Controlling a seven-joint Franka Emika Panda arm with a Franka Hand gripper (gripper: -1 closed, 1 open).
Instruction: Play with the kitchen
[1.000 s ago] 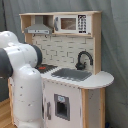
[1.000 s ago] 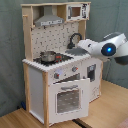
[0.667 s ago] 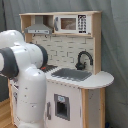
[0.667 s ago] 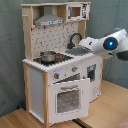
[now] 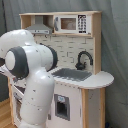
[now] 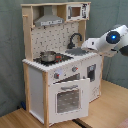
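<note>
First exterior view
Kitchen: you see a tall white and light-wood toy kitchen (image 5: 75,60) filling the middle and right of the picture, standing in front of a grey curtain (image 5: 115,45).
Top shelf: a grey hood (image 5: 39,27) sits toward the first exterior view's left, with a white microwave (image 5: 72,23) beside it.
Counter: a black curved faucet (image 5: 83,59) stands behind a grey sink (image 5: 72,75) set in the white counter.
Lower front: a small dark panel (image 5: 61,107) shows on the white cabinet under the sink.
Arm: your white robot arm (image 5: 30,75) looms large in the foreground on the first exterior view's left and hides the stove side of the kitchen.
Fingers: you cannot tell here, since the arm's end is hidden.

Second exterior view
Kitchen: the same kitchen (image 6: 60,65) stands at the centre on a light wooden floor (image 6: 110,107).
Stovetop: a small metal pot (image 6: 48,56) rests on the dark stovetop (image 6: 55,59).
Knobs: two round knobs (image 6: 56,75) sit on the front below the counter.
Oven: the windowed oven door (image 6: 68,97) hangs tilted slightly outward.
Faucet and sink: the black faucet (image 6: 75,39) curves over the grey sink (image 6: 78,51).
Arm: your arm (image 6: 111,42) reaches in from the second exterior view's right, its end just above the sink edge.
Gripper: the gripper (image 6: 85,45) is near the faucet; you cannot tell how far its fingers are spread or whether they hold anything.
</note>
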